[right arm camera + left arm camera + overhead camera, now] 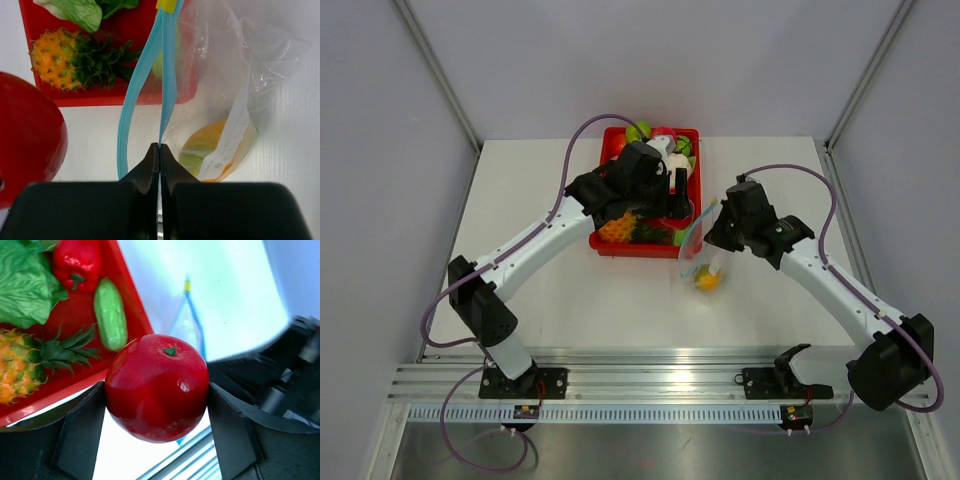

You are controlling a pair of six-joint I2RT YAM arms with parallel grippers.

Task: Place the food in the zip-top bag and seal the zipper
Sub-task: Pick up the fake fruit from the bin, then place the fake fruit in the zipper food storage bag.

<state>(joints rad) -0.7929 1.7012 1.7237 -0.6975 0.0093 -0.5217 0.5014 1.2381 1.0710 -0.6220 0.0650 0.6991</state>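
Tomato (pixel 156 387) sat gripped in the left gripper (pixel 156 426) over the near corner of the tray (pixel 642 250), while just right of it the closed right gripper (pixel 159 150) pinched the zipper (pixel 165 75), holding the zip-top bag (pixel 240 85) open toward it.

A white table (pixel 520 190) is shown, with a metal rail (pixel 650 372) fixed along its near edge. A red rectangular tray (pixel 642 250) is set on it toward the far middle. The lower end of a clear zip-top bag (pixel 705 265) is rested on the surface just beside the tray's near right corner.
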